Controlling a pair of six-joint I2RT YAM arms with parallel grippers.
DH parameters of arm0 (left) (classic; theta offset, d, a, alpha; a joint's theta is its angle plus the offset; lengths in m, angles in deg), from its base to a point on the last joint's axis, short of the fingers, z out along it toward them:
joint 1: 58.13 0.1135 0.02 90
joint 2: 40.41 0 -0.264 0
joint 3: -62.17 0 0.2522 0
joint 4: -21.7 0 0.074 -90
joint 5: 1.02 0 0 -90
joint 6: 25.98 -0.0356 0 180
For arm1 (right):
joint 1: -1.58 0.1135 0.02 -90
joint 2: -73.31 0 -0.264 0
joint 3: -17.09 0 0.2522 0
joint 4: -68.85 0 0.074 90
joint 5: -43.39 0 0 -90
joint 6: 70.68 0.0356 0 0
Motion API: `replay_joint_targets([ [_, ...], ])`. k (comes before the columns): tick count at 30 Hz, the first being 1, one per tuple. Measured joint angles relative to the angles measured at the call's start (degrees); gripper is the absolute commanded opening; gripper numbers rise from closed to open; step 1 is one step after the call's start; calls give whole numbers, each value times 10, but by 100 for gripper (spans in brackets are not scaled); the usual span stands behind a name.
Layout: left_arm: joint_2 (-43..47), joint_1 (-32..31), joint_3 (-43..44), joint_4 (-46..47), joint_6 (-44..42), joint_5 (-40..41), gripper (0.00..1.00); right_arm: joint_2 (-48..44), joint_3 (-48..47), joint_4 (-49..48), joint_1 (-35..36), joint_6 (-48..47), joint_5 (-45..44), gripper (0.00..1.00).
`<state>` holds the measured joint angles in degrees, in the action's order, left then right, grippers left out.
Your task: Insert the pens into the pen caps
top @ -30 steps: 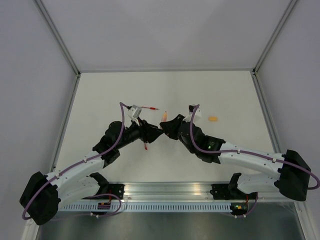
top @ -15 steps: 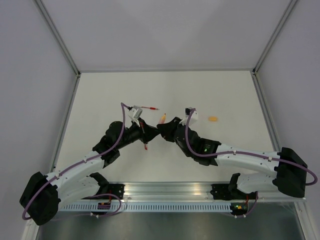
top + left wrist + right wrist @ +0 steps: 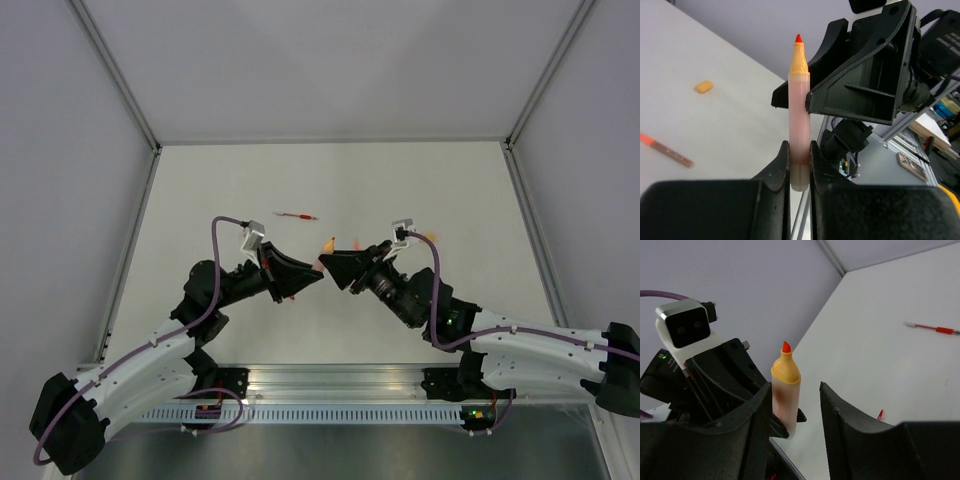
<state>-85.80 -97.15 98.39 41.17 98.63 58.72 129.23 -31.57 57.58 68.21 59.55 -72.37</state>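
My left gripper (image 3: pixel 799 147) is shut on the lower end of an uncapped pen (image 3: pixel 799 115) with a pale pinkish body, an orange collar and a red tip, held upright. In the top view the left gripper (image 3: pixel 308 275) and right gripper (image 3: pixel 332 265) meet tip to tip, with the pen's orange end (image 3: pixel 328 243) above them. My right gripper (image 3: pixel 795 390) is open, and the pen (image 3: pixel 785 390) stands between its fingers, close to the left one. An orange cap (image 3: pixel 704 86) lies on the table, and in the top view (image 3: pixel 432 237) it sits just right of the right wrist.
A slim red pen (image 3: pixel 296 215) lies on the table behind the grippers; it also shows in the right wrist view (image 3: pixel 932 329). A small red piece (image 3: pixel 880 414) lies on the table under the left gripper. White walls enclose the table (image 3: pixel 200 200).
Both arms have moved up and their wrists have turned, lifting the grippers. They now face each other tip to tip, with the pen upright between them.
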Motion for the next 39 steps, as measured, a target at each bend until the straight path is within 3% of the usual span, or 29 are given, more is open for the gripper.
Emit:
replay_joint_targets([
  [3,5,1,-6,32,19,-22,2,-19,11,-32,-1,-44,31,43],
  [7,-8,3,-11,75,46,-49,2,-24,17,-63,-2,-83,70,30],
  [19,-32,7,-13,165,95,-109,2,-21,21,-114,-5,-120,149,30],
  [20,-34,7,-13,169,98,-112,2,-22,21,-114,-5,-120,150,26],
  [21,-37,7,-13,174,100,-116,2,-23,21,-113,-5,-121,150,11],
  [22,-39,7,-13,180,101,-121,3,-25,21,-113,-5,-119,151,5],
  [23,-41,7,-13,187,103,-126,9,-27,21,-113,-4,-115,156,1],
  [24,-42,7,-13,193,106,-134,24,-30,21,-112,-3,-115,161,0],
  [25,-43,7,-13,198,110,-137,30,-33,21,-110,-2,-115,166,0],
  [28,-45,6,-13,201,115,-149,44,-35,21,-101,-3,-119,174,0],
  [37,-45,6,-13,202,117,-173,43,-17,16,-92,-5,-117,206,0],
  [38,-46,7,-13,202,117,-174,41,-15,16,-92,-5,-116,210,0],
  [39,-46,7,-13,202,117,-176,31,-12,14,-92,-5,-115,213,0],
])
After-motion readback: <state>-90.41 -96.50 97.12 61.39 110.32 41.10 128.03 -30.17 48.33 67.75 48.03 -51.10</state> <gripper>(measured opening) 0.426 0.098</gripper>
